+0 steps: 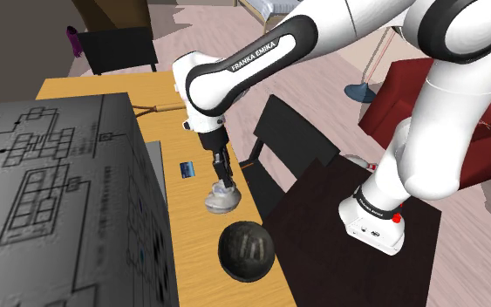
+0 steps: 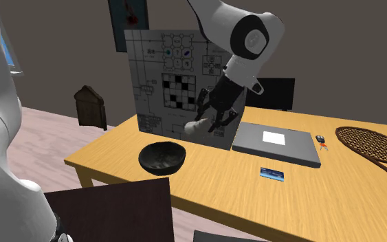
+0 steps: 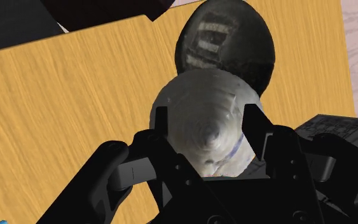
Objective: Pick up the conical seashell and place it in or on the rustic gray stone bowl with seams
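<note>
Black fingers (image 3: 255,127): clamped on the seashell (image 3: 203,114), one on each side of its wide whorls, and it's a firm pinch!
Seashell: pale grey-white and spiralled, its pointed tip facing the wrist camera, sitting at the very ends of the fingers.
Bowl (image 1: 245,251): dark and rounded with pale streaks inside. It stands on the counter (image 2: 205,185) just beside the shell, toward the shoulder view's bottom, and the shell is not in it.
Counter: light wood with the grain showing.
Patterned box (image 2: 171,82): grey and covered in diagrams, it stands upright right behind the fingers in the second exterior view.
Further out: a flat grey case (image 2: 275,144), then a small blue card (image 2: 272,172) near the counter's front edge.
</note>
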Robot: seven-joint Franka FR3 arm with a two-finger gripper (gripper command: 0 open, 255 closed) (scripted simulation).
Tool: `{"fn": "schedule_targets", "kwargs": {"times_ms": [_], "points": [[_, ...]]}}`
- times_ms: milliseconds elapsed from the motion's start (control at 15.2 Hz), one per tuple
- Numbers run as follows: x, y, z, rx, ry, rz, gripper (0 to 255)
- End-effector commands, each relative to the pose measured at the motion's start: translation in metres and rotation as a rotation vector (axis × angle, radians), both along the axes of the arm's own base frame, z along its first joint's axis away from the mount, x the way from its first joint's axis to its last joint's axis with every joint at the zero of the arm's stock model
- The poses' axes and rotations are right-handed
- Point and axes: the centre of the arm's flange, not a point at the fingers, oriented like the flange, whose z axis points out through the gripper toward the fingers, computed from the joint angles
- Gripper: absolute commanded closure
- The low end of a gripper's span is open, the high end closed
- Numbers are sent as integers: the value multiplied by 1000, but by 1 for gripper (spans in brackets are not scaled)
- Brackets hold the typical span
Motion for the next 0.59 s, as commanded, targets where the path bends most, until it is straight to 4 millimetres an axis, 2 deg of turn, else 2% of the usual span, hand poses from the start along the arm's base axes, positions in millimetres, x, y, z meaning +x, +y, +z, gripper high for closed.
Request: {"fn": "schedule_targets", "kwargs": {"times_ms": [0,528], "points": [[-18,5,7,0,0,0,255],[-119,28,27,0,0,0,255]]}}
